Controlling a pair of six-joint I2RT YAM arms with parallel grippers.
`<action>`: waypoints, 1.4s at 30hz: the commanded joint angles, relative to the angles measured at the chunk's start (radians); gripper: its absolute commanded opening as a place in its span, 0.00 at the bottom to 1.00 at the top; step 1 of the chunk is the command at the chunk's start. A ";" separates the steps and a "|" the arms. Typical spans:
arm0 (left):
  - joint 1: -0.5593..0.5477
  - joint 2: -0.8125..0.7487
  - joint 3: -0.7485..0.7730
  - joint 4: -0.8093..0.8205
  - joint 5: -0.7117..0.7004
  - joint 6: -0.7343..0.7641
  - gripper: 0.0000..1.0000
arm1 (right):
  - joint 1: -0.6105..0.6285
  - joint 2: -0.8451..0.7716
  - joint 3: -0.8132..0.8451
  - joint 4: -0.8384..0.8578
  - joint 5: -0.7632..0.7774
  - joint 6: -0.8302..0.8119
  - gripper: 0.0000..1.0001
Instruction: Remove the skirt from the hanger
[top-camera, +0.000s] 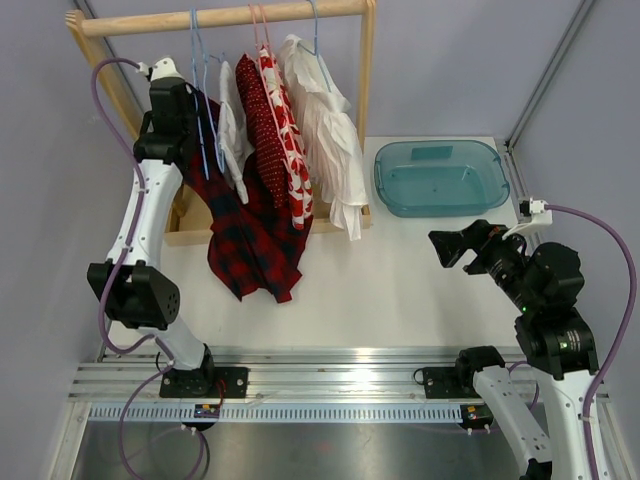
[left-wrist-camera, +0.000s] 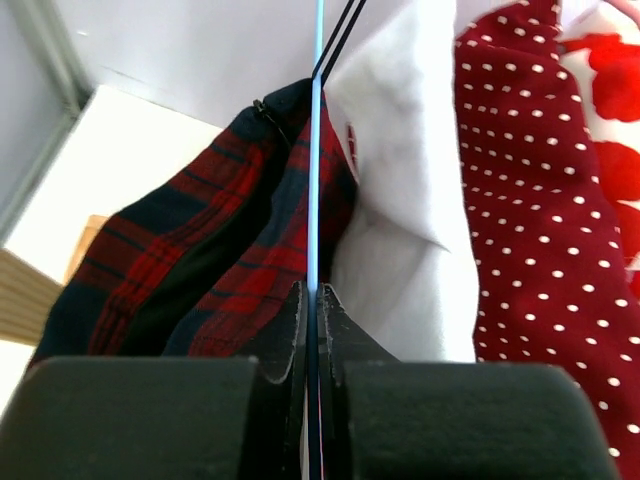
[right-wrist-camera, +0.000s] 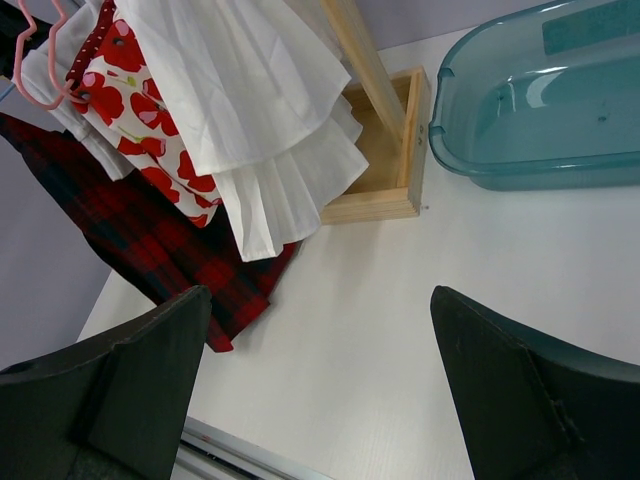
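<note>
A red and dark plaid skirt (top-camera: 250, 240) hangs from a thin blue wire hanger (top-camera: 205, 115) at the left end of the wooden rack, its hem down on the table. My left gripper (top-camera: 197, 112) is raised beside it. In the left wrist view, this left gripper (left-wrist-camera: 313, 295) is shut on the blue hanger (left-wrist-camera: 316, 150), with the plaid skirt (left-wrist-camera: 200, 270) just beyond the fingers. My right gripper (top-camera: 455, 247) hovers open over the table at the right, holding nothing. In the right wrist view the right gripper (right-wrist-camera: 320, 295) is well apart from the skirt (right-wrist-camera: 150, 250).
On the same wooden rail (top-camera: 220, 18) hang a white top (top-camera: 232, 130), a red dotted garment (top-camera: 265, 120), a red-flowered one (top-camera: 292, 150) and a white pleated one (top-camera: 325, 130). A teal plastic tub (top-camera: 440, 178) sits at the back right. The rack's wooden base (right-wrist-camera: 385, 165) lies between them.
</note>
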 joint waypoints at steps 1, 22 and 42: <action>0.019 -0.091 -0.036 0.018 -0.113 0.038 0.00 | 0.011 0.013 0.017 0.033 -0.003 -0.009 0.99; 0.210 -0.222 -0.113 0.023 0.059 -0.042 0.99 | 0.012 0.026 0.041 0.012 -0.017 -0.009 0.99; 0.101 -0.311 0.157 -0.155 0.008 -0.044 0.97 | 0.020 -0.011 0.024 0.021 -0.016 -0.004 1.00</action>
